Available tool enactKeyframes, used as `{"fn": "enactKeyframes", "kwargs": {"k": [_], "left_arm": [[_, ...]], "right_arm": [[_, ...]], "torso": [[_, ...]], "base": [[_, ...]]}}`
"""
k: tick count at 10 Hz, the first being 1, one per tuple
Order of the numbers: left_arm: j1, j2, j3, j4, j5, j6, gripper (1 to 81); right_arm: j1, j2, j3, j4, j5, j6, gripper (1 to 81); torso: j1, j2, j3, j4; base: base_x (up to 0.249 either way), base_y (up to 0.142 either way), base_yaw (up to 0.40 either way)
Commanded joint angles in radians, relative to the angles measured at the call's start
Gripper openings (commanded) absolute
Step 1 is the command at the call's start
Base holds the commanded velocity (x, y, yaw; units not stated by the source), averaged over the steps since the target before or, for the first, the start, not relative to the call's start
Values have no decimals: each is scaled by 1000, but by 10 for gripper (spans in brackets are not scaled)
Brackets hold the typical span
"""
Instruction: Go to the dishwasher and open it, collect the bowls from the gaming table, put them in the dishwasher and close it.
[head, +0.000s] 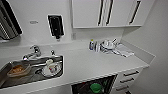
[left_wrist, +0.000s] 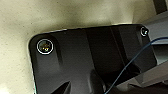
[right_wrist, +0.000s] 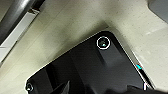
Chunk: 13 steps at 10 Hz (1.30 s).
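Below, a green bowl (head: 96, 87) sits inside the open dishwasher (head: 82, 88).

Kitchenette corner, white throughout.
Long white tabletop (head: 85, 65) with inset steel sink (head: 30, 80); white wall cupboards with black handles (head: 107, 12) above; pale speckled floor (right_wrist: 75, 32).

Speckled beige floor (left_wrist: 75, 15) seen behind robot's dark plate; thin blue cable (left_wrist: 140, 53) seen crossing plate's corner.
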Motion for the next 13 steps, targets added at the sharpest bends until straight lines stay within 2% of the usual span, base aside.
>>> {"fn": "enactKeyframes", "kwargs": {"k": [1,4,6,9,13], "left_arm": [[-29,-10,-4,-2,39,-4,811],[-29,-11,-4,-4,45,-4,811],[-29,-14,-4,-6,48,-7,811],[-25,-14,-4,-6,50,-7,811],[-20,-14,-4,-21,50,-10,811]], "right_arm": [[63,-22,13,-10,-37,3,811],[142,-2,27,3,-30,17,811],[192,7,33,62,-28,55,811],[272,12,33,125,-30,56,811],[355,8,49,160,-31,58,811]], "torso": [[0,0,3,0],[0,1,-19,0],[1,1,-17,0],[1,2,-18,0],[1,2,-19,0]], "base": [[0,0,0],[0,0,0],[0,0,0],[0,0,0],[0,0,0]]}}
